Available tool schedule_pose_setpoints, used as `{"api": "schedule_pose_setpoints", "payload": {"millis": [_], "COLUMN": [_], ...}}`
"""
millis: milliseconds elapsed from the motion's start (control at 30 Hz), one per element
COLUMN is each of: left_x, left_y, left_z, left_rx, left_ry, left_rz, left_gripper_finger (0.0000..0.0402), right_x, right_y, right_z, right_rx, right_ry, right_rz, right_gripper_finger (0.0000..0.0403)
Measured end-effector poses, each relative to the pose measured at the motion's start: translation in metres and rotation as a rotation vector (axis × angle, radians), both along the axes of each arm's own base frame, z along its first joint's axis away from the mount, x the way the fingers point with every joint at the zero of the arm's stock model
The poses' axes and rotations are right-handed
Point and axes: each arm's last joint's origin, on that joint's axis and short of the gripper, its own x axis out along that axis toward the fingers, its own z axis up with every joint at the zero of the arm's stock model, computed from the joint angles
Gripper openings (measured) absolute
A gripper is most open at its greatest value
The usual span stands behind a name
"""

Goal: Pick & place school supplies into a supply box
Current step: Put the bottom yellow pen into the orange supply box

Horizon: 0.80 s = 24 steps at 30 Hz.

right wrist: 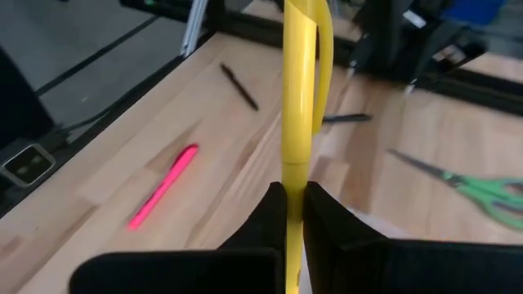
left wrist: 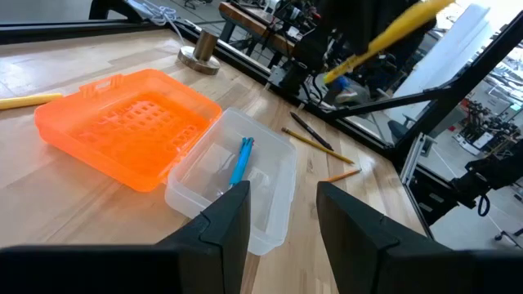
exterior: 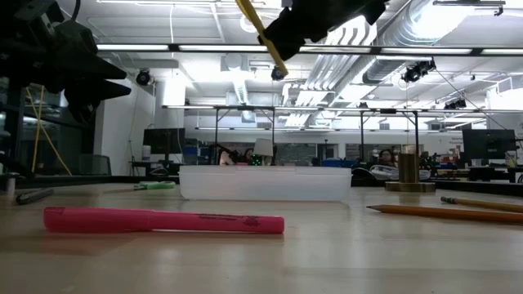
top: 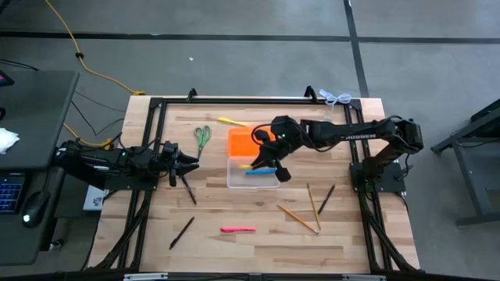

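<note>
My right gripper (right wrist: 294, 196) hovers above the supply box, shut on a yellow pen (right wrist: 299, 82). The box is a clear tray (top: 251, 175) with an orange lid (top: 242, 143) lying open beside it; a blue pen (left wrist: 242, 159) lies in the tray. My left gripper (left wrist: 282, 208) is open near the table's left side (top: 183, 162), pointing at the box and touching nothing. On the table lie green scissors (top: 202, 136), another yellow pen (top: 232, 121), a pink marker (top: 237, 229), black pens (top: 182, 232) and pencils (top: 298, 218). My right gripper pinches the yellow pen between its two fingers (right wrist: 274, 208) at the pen's barrel (right wrist: 294, 175). The pen lies across the fingers and sticks out on both sides of them. It is lifted clear and tilted above the tray (exterior: 263, 33).
A brass-coloured cylinder on a round base stands near the far edge behind the box. A black frame (top: 234, 100) runs around the tabletop. Bare wood shows at the near edge, around the pink marker (exterior: 163, 220).
</note>
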Motion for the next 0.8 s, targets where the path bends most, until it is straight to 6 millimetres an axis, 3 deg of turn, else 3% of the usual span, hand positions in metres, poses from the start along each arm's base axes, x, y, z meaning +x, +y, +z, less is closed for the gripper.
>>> {"api": "schedule_pose_setpoints", "payload": {"millis": [433, 800], "left_x": [0.0, 0.0], "left_y": [0.0, 0.0], "left_z": [0.0, 0.0], "left_rx": [0.0, 0.0], "left_ry": [0.0, 0.0], "left_rz": [0.0, 0.0], "left_gripper_finger": [0.0172, 0.0172], "right_x": [0.003, 0.001], "right_y": [-0.036, -0.039], "right_z": [0.031, 0.045], "right_rx": [0.266, 0.392], "right_ry": [-0.237, -0.293], "right_rz": [0.044, 0.188], "right_gripper_finger": [0.0002, 0.0003]}}
